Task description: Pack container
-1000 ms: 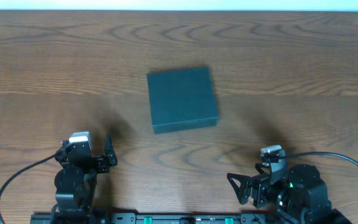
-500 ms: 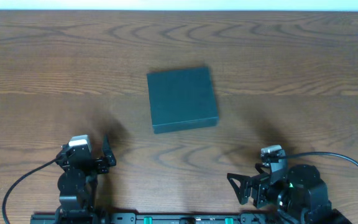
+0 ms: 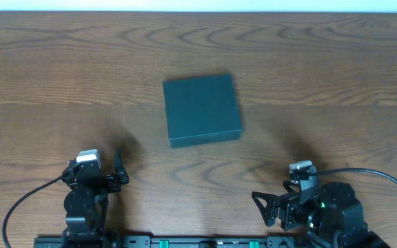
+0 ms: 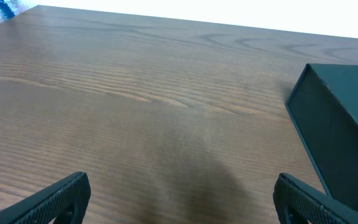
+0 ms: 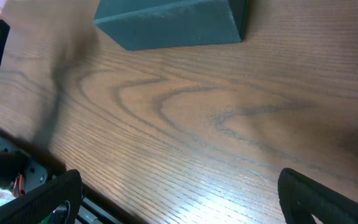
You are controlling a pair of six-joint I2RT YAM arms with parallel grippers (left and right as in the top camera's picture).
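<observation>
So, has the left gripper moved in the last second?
Yes. The left gripper has pulled back slightly, away from the container, which stayed put.

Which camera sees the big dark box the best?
The overhead camera. It shows the whole box from above, all four edges, lid closed. The left wrist camera catches only one corner at its right edge. The right wrist camera sees one side, cut off at the top.
</observation>
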